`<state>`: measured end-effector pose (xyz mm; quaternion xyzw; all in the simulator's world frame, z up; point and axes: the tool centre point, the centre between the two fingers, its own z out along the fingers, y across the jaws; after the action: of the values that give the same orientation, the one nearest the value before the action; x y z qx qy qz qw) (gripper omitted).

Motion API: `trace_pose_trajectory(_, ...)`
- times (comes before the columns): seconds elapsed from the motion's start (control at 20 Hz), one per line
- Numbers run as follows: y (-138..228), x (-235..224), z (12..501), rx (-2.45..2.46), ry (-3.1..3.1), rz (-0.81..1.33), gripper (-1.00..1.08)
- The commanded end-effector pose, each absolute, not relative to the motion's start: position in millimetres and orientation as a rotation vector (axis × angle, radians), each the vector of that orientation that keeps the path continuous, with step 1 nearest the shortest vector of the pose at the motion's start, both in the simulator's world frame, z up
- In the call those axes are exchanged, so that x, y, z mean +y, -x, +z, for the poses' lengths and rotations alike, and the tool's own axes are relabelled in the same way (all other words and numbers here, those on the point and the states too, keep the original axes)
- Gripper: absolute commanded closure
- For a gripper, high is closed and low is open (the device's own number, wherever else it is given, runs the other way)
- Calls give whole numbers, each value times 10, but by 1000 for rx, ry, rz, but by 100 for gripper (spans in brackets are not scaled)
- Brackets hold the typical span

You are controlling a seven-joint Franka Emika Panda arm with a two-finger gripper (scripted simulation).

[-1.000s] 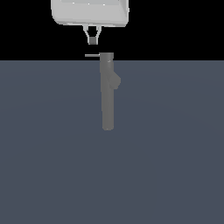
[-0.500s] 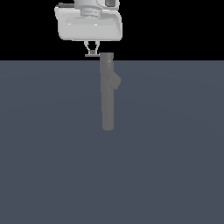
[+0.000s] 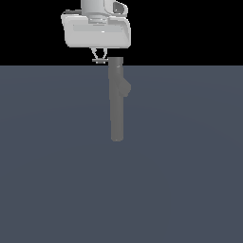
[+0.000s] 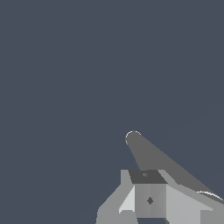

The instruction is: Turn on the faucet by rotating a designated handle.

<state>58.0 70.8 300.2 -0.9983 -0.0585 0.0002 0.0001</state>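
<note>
The hand (image 3: 98, 58) hangs with its fingers drawn narrow at the handle (image 3: 98, 60), which lies just below it. The faucet (image 3: 116, 99) stands right beside the hand, on the exterior view's right, on the table (image 3: 57, 166).

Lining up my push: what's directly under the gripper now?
Under the gripper sits the handle, a thin rod off the faucet cap. The fingertips cover its middle, so contact can't be confirmed.
</note>
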Motion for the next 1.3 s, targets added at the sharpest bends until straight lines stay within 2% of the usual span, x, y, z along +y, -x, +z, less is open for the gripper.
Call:
trace_pose_trajectory(0.0, -585, 709, 3003, -184, 3136, 0, 108)
trace_pose_trajectory(0.85, -132, 782, 3007, -184, 3136, 0, 108)
trace_pose_trajectory(0.9, -210, 770, 3005, -183, 3136, -15, 108)
trace_pose_trajectory(1.25, -2, 656, 3005, -184, 3136, -9, 108)
